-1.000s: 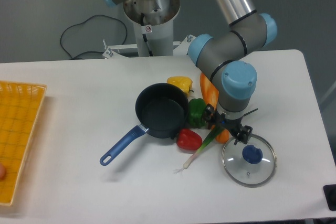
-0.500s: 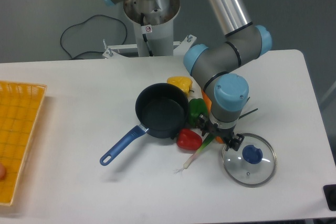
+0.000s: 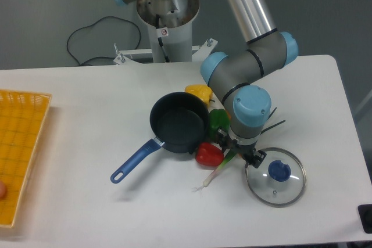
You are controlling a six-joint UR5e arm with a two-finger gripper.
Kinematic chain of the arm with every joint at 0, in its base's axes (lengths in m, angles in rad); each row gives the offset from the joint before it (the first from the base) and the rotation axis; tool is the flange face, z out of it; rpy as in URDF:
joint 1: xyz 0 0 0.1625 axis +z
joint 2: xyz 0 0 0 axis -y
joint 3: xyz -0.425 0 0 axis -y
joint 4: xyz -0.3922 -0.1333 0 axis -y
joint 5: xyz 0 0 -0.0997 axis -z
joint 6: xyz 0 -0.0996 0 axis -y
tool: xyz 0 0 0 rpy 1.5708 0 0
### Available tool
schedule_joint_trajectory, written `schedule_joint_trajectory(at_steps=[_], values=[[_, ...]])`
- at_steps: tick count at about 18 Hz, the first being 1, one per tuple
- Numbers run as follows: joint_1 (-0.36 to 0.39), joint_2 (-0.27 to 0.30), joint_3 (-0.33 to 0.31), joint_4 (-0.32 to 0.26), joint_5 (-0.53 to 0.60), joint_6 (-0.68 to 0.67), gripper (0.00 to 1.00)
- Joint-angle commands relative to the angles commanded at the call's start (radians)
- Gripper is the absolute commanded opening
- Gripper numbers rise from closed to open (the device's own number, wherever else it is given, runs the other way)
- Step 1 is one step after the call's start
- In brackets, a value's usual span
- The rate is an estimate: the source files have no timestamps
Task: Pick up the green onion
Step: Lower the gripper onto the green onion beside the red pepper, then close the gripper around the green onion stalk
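Lying on the table (image 3: 87,114) just right of the red pepper (image 3: 209,154), the green onion (image 3: 216,172): white rooted end near-left, leaves running under the hand (image 3: 240,154). Likely light, limp and easily bruised; best pinched at the firmer pale stalk. Hand low over that stalk, jaws open. Dark saucepan (image 3: 179,123) with nothing visible inside, its glass lid (image 3: 275,176) flat at right. Yellow basket (image 3: 20,149) at far left, a small reddish thing at its edge.

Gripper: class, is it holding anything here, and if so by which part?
It is holding nothing. The gripper sits low over the middle of the green onion, but its jaws are still open. The onion's white end lies on the table.
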Motion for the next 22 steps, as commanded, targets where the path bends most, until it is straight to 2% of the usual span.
schedule_joint_trajectory(at_steps=[3, 16, 22], values=[[-0.002, -0.006, 0.000, 0.002, 0.006, 0.002, 0.72], [-0.014, -0.020, -0.002, 0.003, 0.035, 0.000, 0.70], [-0.015, -0.025, 0.000, 0.005, 0.037, -0.002, 0.57]])
